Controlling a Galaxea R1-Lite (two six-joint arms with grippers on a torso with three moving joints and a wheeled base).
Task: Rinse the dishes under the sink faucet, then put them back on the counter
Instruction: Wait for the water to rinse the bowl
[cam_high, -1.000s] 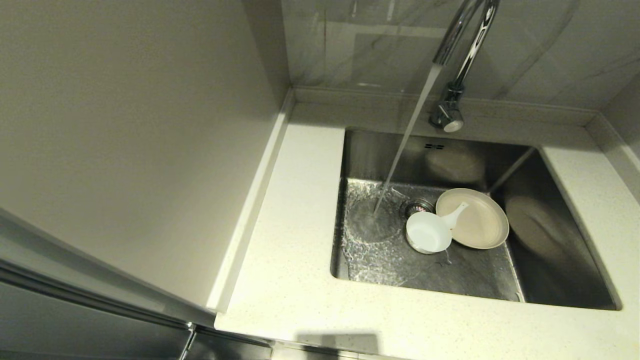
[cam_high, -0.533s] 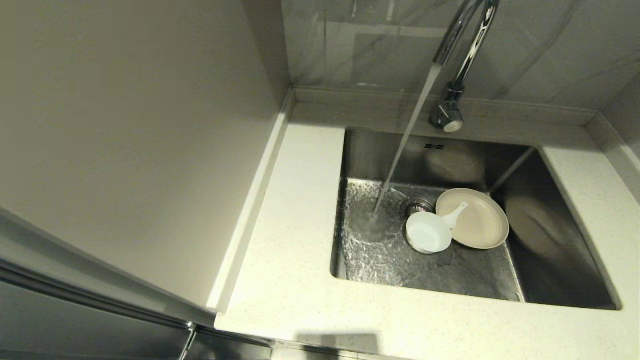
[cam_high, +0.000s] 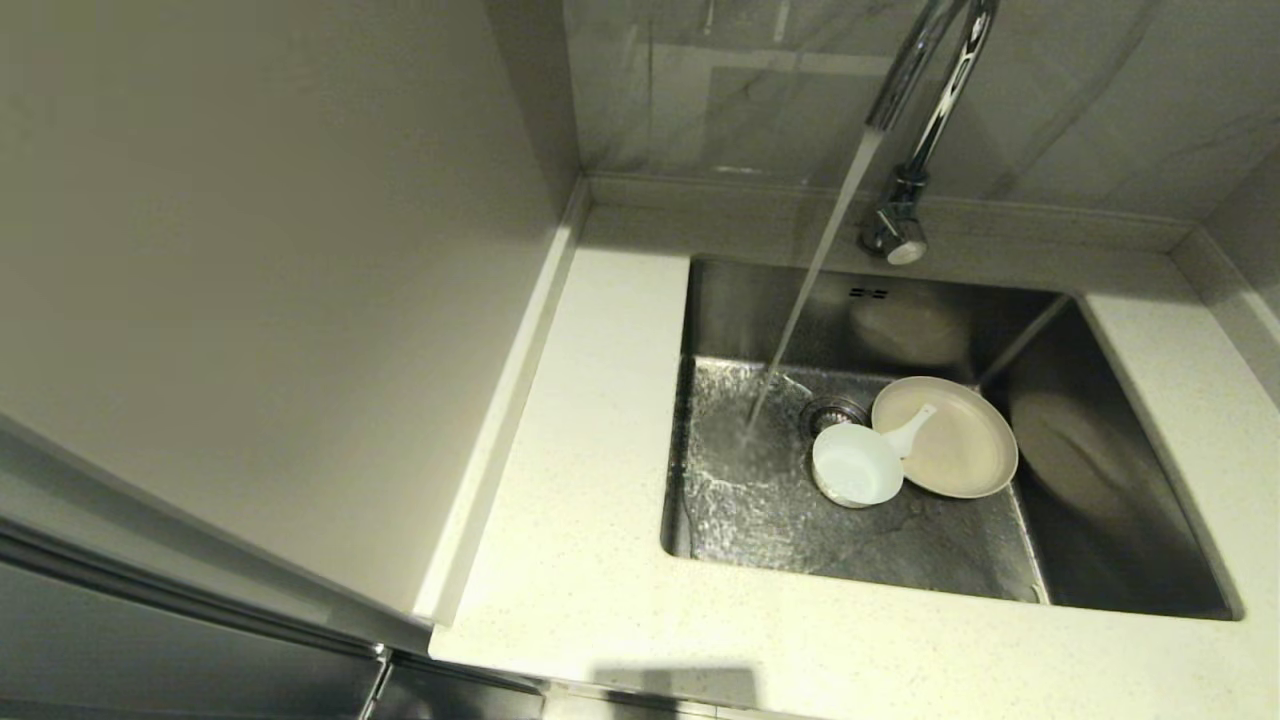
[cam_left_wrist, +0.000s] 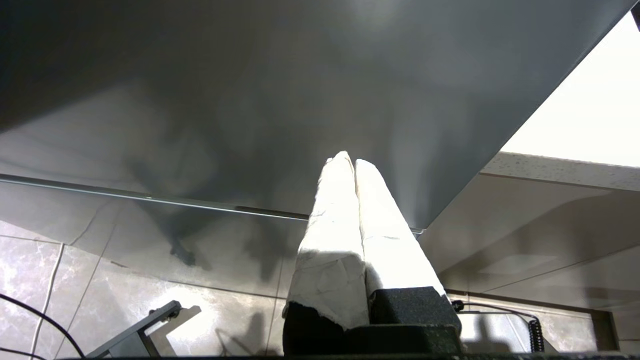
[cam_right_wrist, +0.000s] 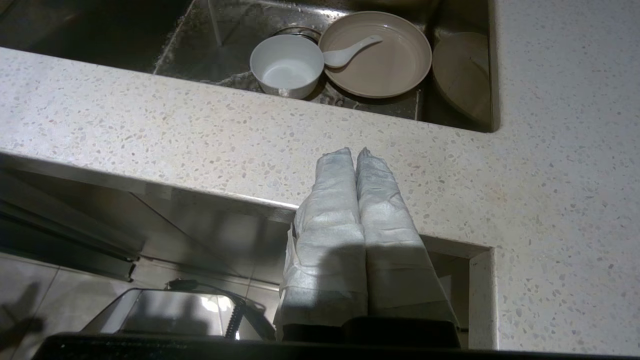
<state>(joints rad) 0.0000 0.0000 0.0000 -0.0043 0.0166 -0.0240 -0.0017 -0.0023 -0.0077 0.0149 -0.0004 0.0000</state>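
In the steel sink (cam_high: 1120, 540) a small white bowl (cam_high: 856, 465) stands by the drain. Beside it lies a cream plate (cam_high: 955, 440) with a white spoon (cam_high: 912, 428) resting in it. The chrome faucet (cam_high: 920, 110) runs a stream of water onto the sink floor left of the bowl. The right wrist view shows the bowl (cam_right_wrist: 286, 65), plate (cam_right_wrist: 385, 62) and spoon (cam_right_wrist: 350, 50) beyond the counter (cam_right_wrist: 200, 130). My right gripper (cam_right_wrist: 355, 150) is shut and empty at the counter's front edge. My left gripper (cam_left_wrist: 348, 159) is shut and empty, low beside a grey cabinet panel. Neither arm shows in the head view.
A tall grey cabinet side (cam_high: 250, 280) stands left of the counter (cam_high: 590, 450). A low backsplash rim (cam_high: 1050, 225) runs behind the sink. The drain strainer (cam_high: 832, 408) sits just behind the bowl. Tiled floor and cables (cam_left_wrist: 30, 320) lie below the left gripper.
Only the water's splash pattern on the sink floor has shifted. The dishes have not moved.
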